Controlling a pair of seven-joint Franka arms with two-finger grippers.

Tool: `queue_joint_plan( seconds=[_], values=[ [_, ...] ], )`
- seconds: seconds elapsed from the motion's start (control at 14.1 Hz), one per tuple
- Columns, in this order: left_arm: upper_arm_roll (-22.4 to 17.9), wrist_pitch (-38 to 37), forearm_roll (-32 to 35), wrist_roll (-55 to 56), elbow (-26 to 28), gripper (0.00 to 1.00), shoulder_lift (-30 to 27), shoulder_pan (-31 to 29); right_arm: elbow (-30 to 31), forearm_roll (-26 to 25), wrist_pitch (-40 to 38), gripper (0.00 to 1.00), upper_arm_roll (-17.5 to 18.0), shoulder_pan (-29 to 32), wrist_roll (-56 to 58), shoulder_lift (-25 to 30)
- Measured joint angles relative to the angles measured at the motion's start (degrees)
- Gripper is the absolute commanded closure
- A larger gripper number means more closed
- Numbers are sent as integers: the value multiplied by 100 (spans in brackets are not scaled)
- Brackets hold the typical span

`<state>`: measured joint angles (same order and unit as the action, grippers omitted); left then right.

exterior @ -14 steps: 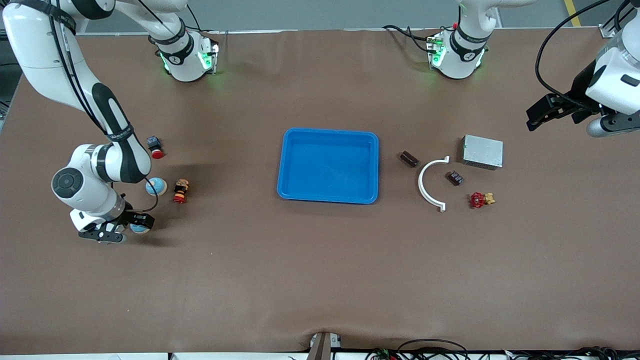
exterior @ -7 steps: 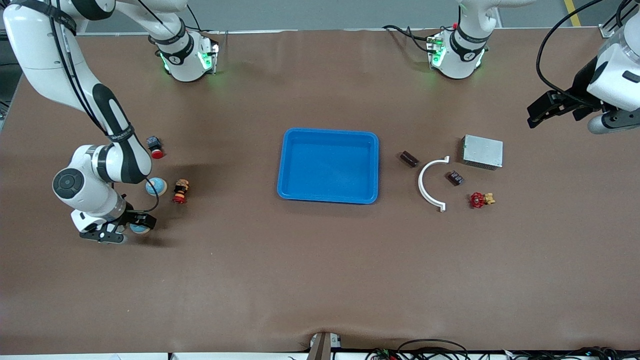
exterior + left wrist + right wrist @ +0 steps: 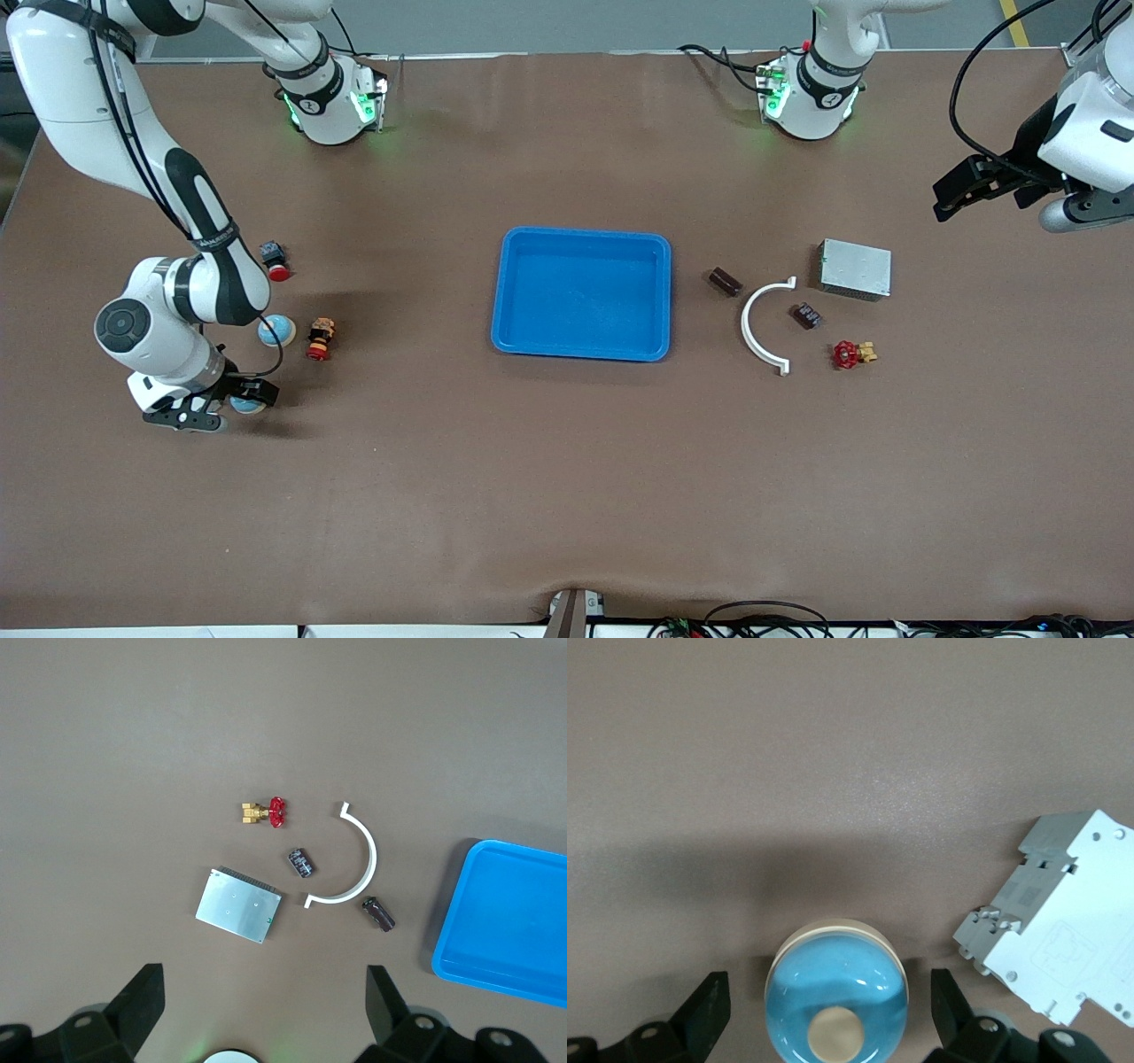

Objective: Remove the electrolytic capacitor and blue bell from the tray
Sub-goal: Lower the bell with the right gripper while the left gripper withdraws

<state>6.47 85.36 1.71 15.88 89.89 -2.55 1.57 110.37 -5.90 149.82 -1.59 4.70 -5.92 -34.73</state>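
A blue dome bell (image 3: 837, 997) with a cream button sits on the table between the fingers of my right gripper (image 3: 828, 992). The gripper is open, with a gap on each side of the bell. In the front view this bell (image 3: 249, 406) peeks out beside the right gripper (image 3: 211, 413). A second blue bell (image 3: 276, 330) lies farther from the camera. Two dark capacitors (image 3: 725, 282) (image 3: 805, 315) lie toward the left arm's end; the left wrist view shows them as capacitors (image 3: 378, 912) (image 3: 302, 861). My left gripper (image 3: 952, 197) (image 3: 263, 983) hangs open and empty, high over that end.
A blue tray (image 3: 580, 292) stands mid-table. A white curved clip (image 3: 764, 326), a metal box (image 3: 855, 268) and a red valve (image 3: 850, 354) lie near the capacitors. Two red push buttons (image 3: 277, 266) (image 3: 320, 338) lie near the bells. A white circuit breaker (image 3: 1063, 921) lies beside the bell.
The right gripper's jaws have widened around the bell. The left hand has drifted slightly toward the robots' bases.
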Motion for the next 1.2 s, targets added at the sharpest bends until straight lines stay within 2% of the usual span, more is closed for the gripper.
queue_joint_plan(
  seconds=[1.2],
  values=[
    [62,-65,-167,0,0,0,0,3,0,0,-3,0,64,-162,-251,0]
  ],
)
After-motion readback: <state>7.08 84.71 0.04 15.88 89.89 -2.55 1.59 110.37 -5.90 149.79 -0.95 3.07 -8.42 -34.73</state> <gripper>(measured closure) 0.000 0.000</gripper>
